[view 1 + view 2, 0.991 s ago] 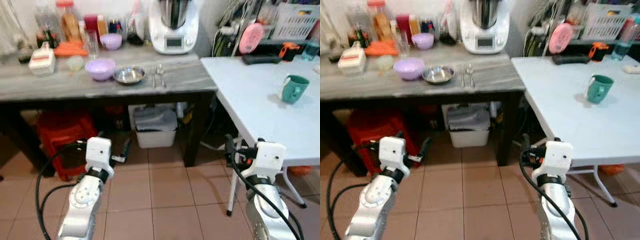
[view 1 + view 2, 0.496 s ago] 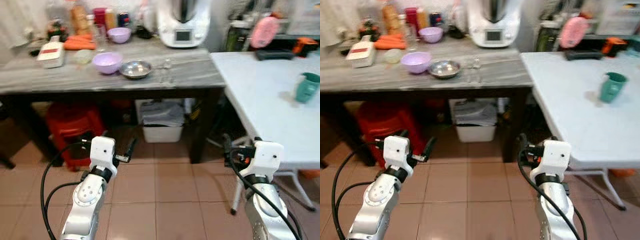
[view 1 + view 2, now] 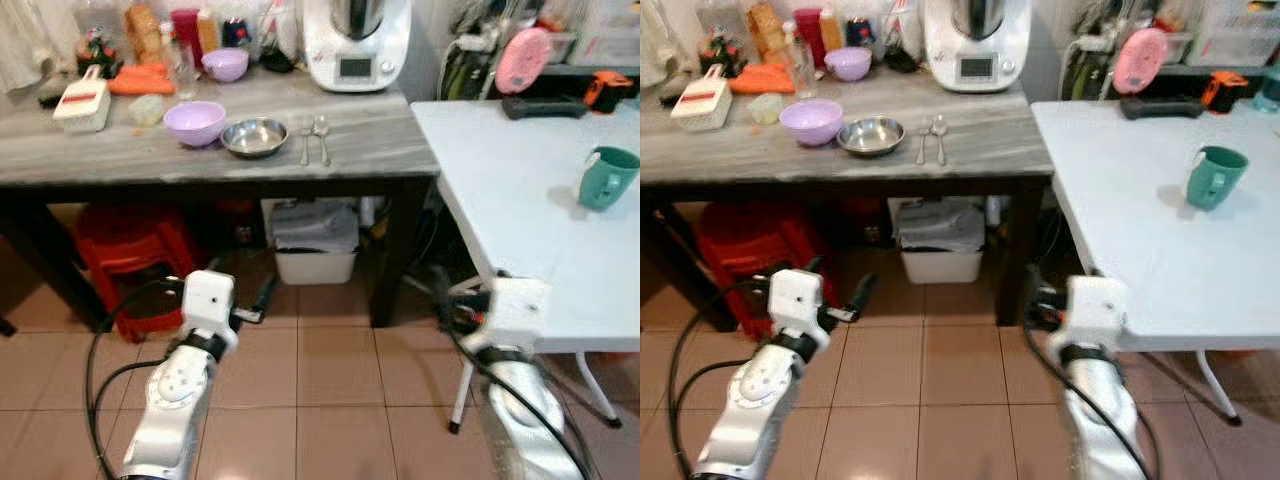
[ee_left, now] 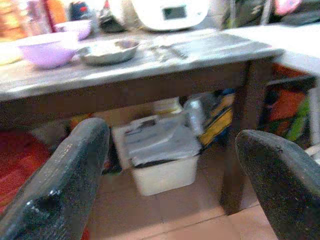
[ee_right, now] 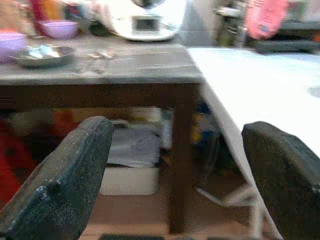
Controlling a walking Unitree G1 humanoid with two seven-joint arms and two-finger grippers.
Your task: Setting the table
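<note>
Grey stone-topped dark table (image 3: 380, 140) carries a lilac plastic bowl (image 3: 194, 122), a round steel dish (image 3: 254, 136) just beside it, and two metal spoons (image 3: 314, 140) lying side by side. Teal ceramic mug (image 3: 605, 177) stands on the adjoining white table (image 3: 510, 200). Left gripper (image 4: 165, 165) and right gripper (image 5: 175, 175) — both held out in front of the tables, a little above table-top height, fingers spread wide, holding nothing.

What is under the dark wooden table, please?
Under the dark wooden table stand a red stool and a white bin with grey contents. The space behind them holds other stored things.
</note>
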